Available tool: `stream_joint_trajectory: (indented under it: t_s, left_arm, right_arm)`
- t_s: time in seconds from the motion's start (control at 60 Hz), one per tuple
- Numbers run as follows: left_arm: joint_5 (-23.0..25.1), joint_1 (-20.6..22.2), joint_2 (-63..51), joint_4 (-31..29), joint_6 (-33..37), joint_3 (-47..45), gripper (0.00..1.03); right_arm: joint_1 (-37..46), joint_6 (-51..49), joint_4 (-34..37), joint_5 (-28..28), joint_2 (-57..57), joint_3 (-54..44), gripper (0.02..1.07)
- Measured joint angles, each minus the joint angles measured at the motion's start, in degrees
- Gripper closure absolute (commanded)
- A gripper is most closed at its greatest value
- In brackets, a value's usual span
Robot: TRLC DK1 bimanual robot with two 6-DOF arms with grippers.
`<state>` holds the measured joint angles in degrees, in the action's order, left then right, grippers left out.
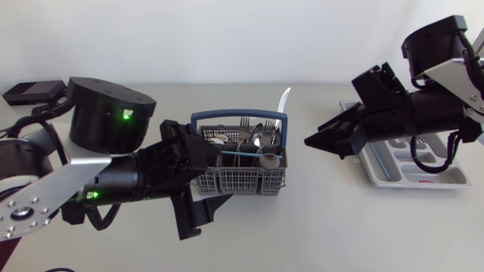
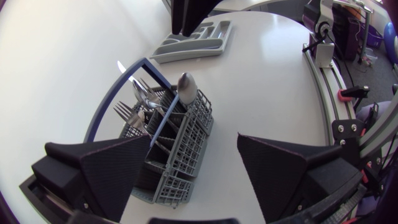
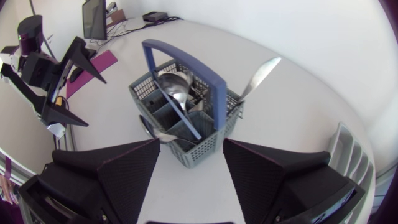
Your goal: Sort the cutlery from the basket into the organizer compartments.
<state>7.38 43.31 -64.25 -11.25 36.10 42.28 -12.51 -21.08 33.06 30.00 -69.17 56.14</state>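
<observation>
The grey cutlery basket (image 1: 242, 175) with a blue handle (image 1: 236, 116) stands mid-table, holding forks (image 1: 243, 127), spoons (image 1: 268, 159) and a knife (image 1: 283, 102) that sticks up at its far side. My left gripper (image 1: 203, 180) is open at the basket's left end; in the left wrist view the basket (image 2: 177, 140) lies against one finger (image 2: 106, 165). My right gripper (image 1: 321, 145) is open and empty, pointing at the basket from the right with a gap between them. The basket (image 3: 186, 112) is ahead of its fingers (image 3: 112, 174). The grey organizer (image 1: 446, 180) lies under the right arm.
A small black box (image 1: 34, 92) sits at the table's back left. The organizer (image 2: 196, 38) is seen beyond the basket in the left wrist view. Bare table lies in front of the basket and between it and the organizer.
</observation>
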Motion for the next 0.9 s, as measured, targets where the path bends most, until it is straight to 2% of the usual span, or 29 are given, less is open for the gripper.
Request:
stream_joint_trajectory:
  t_s: [0.15,0.267,0.45,0.55,0.8,0.9]
  left_arm:
    - [-0.09,0.11,0.26,0.04,-0.02,-0.35,0.07]
    - [-0.22,0.48,0.48,0.09,-0.02,-0.59,0.07]
    - [-0.39,0.66,0.92,0.28,-0.02,-1.01,0.07]
    - [-0.42,0.74,0.98,0.46,-0.02,-1.01,0.07]
    - [-0.42,0.77,1.01,0.85,-0.02,-1.11,0.07]
    - [-0.39,0.77,1.01,0.87,-0.02,-1.22,0.07]
  right_arm:
    - [-5.77,0.26,-0.13,-0.94,0.11,-0.85,0.34]
    - [-9.35,0.46,-0.79,-2.14,0.09,-2.21,0.43]
    - [-11.80,0.72,-3.48,-3.69,-1.57,-3.02,0.44]
    - [-12.92,1.01,-5.01,-5.25,-2.75,-3.02,0.48]
    - [-16.83,1.14,-8.04,-8.87,-5.99,-3.50,0.68]
    - [-17.86,1.14,-9.38,-10.23,-6.80,-4.09,0.82]
